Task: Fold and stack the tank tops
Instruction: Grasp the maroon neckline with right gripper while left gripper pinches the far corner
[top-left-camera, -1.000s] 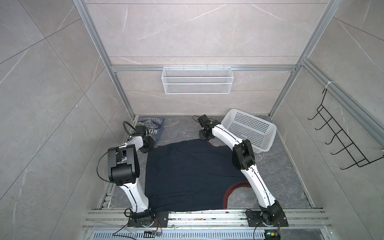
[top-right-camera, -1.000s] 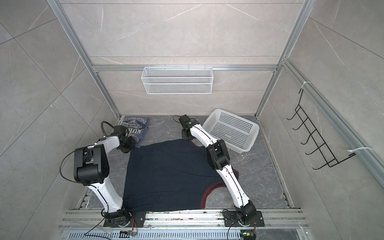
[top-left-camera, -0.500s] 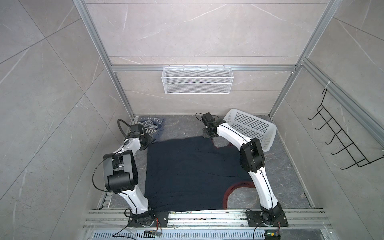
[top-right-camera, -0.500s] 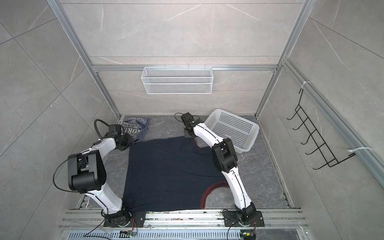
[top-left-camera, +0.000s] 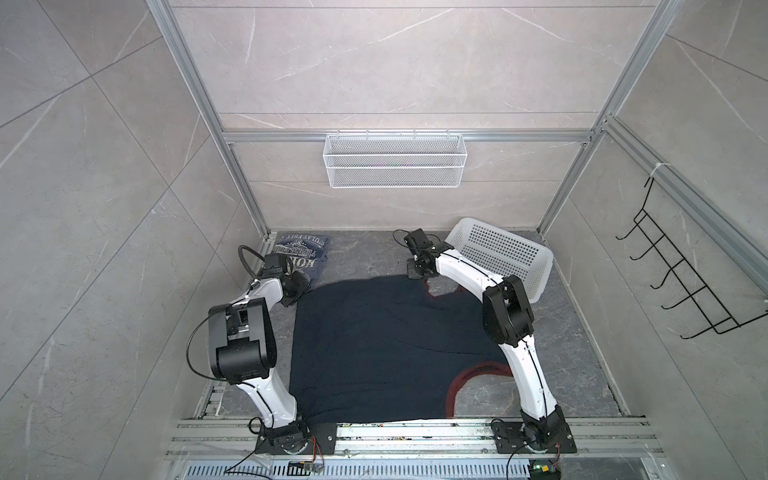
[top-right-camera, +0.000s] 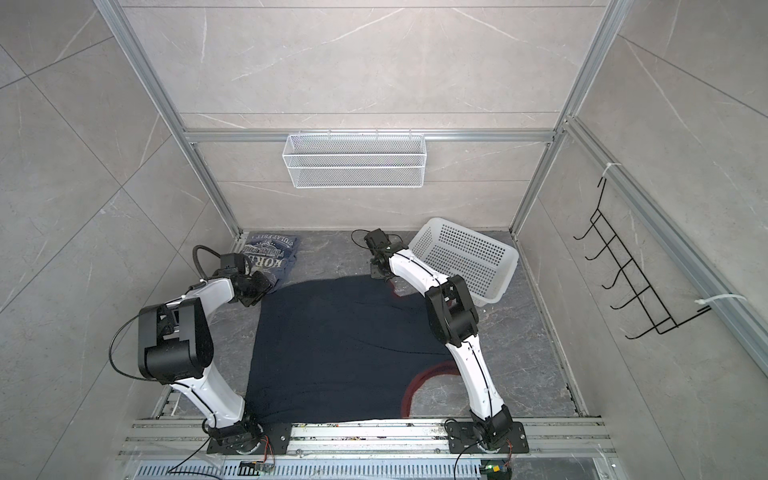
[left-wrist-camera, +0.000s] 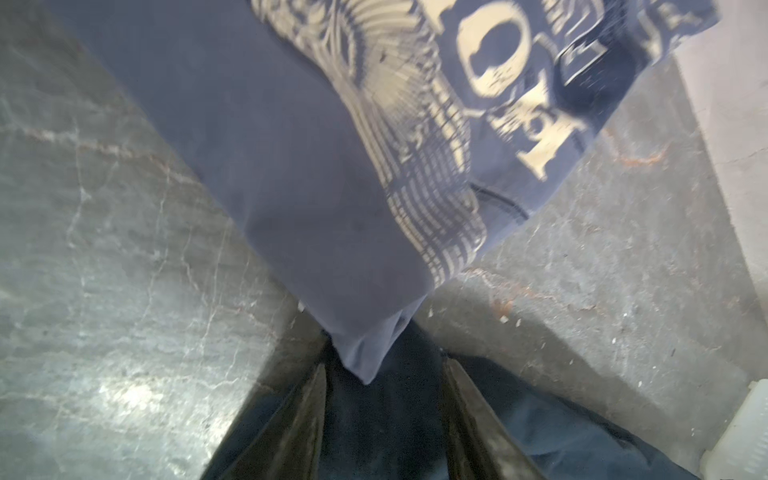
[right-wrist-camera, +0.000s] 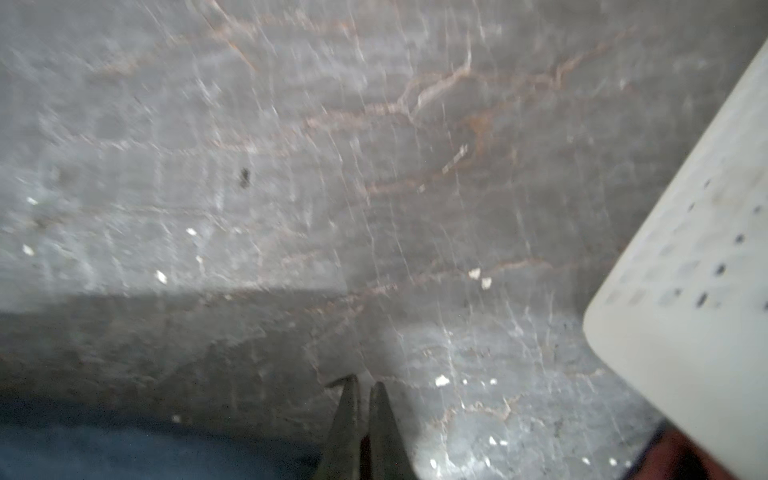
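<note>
The dark navy tank top with maroon trim lies spread flat between the two arms in both top views. The slate-blue tank top with white lettering lies folded at the back left. My left gripper is at the navy top's far left corner. In the left wrist view it stands open, navy cloth lying between the fingers and the slate-blue top just ahead. My right gripper is at the far right corner, shut with a sliver of maroon trim between its fingers.
A white perforated basket stands tilted at the back right, close to the right gripper. A wire basket hangs on the back wall and a black hook rack on the right wall. Aluminium rails run along the front.
Both grippers have risen a little; the navy top's far edge lies much as before. The left jaws have parted from shut to open; the right stays shut.
</note>
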